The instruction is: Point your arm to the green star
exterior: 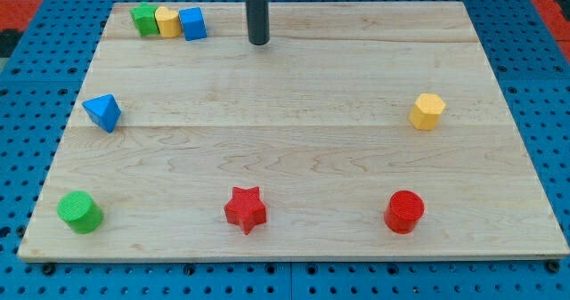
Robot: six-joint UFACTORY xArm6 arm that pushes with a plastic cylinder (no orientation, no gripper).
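The green star sits at the top left corner of the wooden board, first in a tight row with a yellow block and a blue block. My tip rests on the board near the view's top edge, to the right of that row, about a block's width and a half from the blue block and apart from it. The rod rises straight out of the view's top.
A blue triangle block lies at the left. A green cylinder is at the bottom left, a red star at the bottom middle, a red cylinder at the bottom right, a yellow hexagon block at the right.
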